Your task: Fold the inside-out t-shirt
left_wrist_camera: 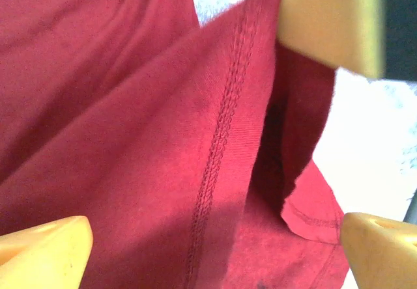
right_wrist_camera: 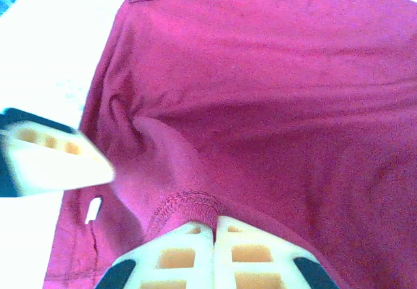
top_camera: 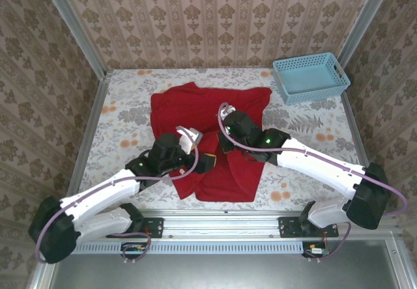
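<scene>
Red t-shirt (top_camera: pixel 195 103) bunched mid-table, hem edge pinched by right gripper (right_wrist_camera: pixel 214 222), left gripper (left_wrist_camera: pixel 215 229) spread wide, open table (top_camera: pixel 124 123) left and right.

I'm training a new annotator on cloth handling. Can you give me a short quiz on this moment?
1. True or false: the right gripper is shut on the red t-shirt.
2. The left gripper is: A) open, B) shut on a sleeve, C) shut on nothing.
3. Fill in: the light-blue basket sits at the far ___ corner of the table.
Key: 1 true; 2 A; 3 right.
</scene>
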